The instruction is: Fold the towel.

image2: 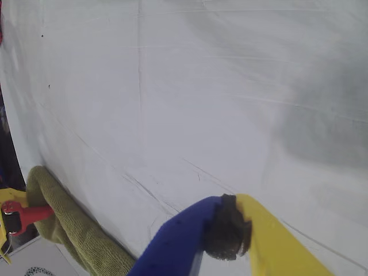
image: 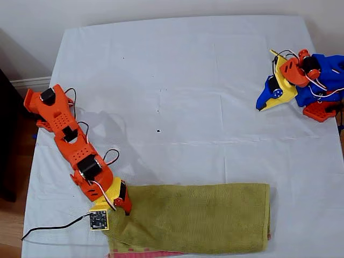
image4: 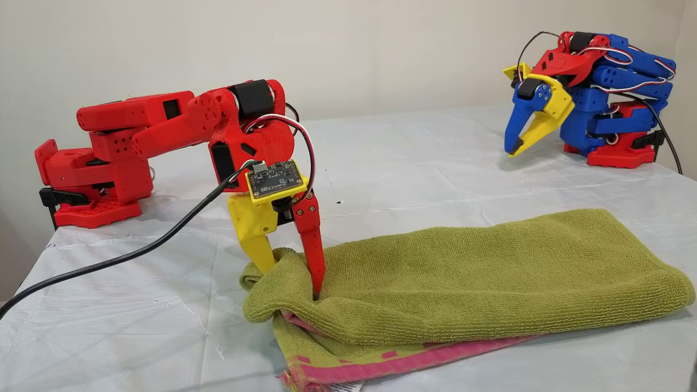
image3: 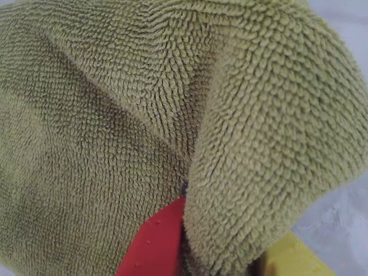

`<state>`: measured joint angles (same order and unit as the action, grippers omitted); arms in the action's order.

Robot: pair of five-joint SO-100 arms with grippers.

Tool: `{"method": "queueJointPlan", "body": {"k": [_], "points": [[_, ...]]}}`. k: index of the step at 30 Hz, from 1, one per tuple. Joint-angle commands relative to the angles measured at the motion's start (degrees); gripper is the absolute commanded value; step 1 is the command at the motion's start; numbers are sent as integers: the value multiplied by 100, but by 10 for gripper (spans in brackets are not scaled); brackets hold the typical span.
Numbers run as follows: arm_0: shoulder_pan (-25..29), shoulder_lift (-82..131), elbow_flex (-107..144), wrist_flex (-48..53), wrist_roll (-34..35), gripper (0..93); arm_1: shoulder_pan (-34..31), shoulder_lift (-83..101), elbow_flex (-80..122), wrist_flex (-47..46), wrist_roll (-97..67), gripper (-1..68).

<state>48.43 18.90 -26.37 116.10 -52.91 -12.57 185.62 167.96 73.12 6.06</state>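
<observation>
We are pinching the towel point(image4: 468, 283), already folded once, in my second gripper point(image4: 294, 272); my first gripper point(image4: 517, 147) is waiting shut and empty.

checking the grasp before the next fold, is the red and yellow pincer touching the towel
Touching. The other view shows my second pincer pinching a bunch of the towel; the second wrist view shows terry pressed between its fingers.

Second gripper point(image4: 291, 267) fingers pinched down; first gripper point(image4: 516, 146) raised, shut.

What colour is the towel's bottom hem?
Pink-red, on the olive-green terry towel; clearest in the other view.
</observation>
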Motion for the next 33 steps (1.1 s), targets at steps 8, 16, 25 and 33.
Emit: {"method": "queueJointPlan", "body": {"k": [8,16,25,33], "points": [[229,3182,2874,255,-97,1,18,1266,571,0,-18,1],[677,5748,5730,246,-747,1,18,1266,571,0,-18,1],[984,7251,7066,246,-1072,1,18,1266,571,0,-18,1],[510,7321,6697,246,-360,1,18,1266,571,0,-18,1]]}}
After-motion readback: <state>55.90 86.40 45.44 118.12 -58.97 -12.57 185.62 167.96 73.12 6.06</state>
